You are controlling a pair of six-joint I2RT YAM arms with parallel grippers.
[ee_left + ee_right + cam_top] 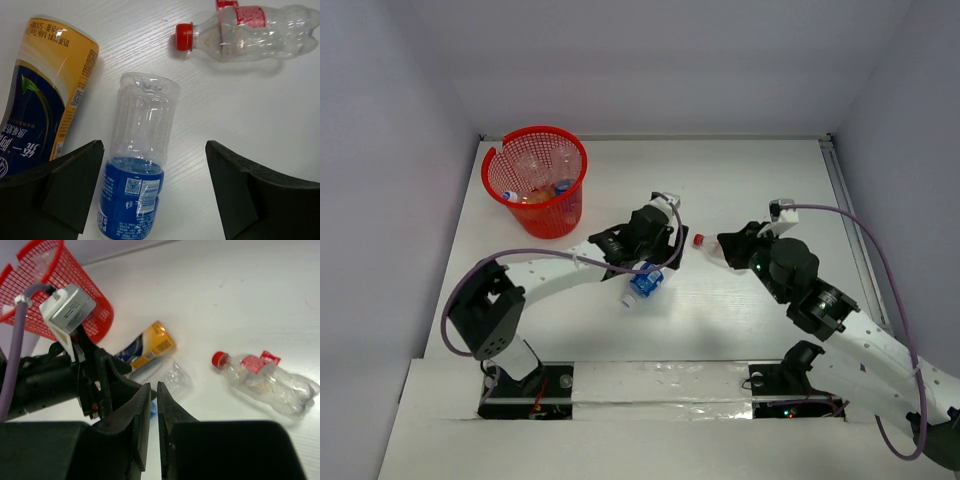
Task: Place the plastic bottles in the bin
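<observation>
White table [740, 170], binned bottles [535, 185] clearest overhead, orange-labelled bottle [45, 95] (wrist views)

Three loose bottles [140, 150], several more inside one bin [552, 216]

Left arm [555, 270], lower left of the top view: white tubular links between blocky black joint housings; the left cable [447, 315], lilac, runs from its base to a white camera box [67, 310]. Right arm [860, 335], lower right: the same white links and black joints; the right cable [910, 350] is lilac too; a small green light [760, 268] glows on a black housing. Left gripper [154, 145] has matte black wedge fingers [70, 185]; right gripper [153, 387] has black, tapered fingers [137, 415].
</observation>
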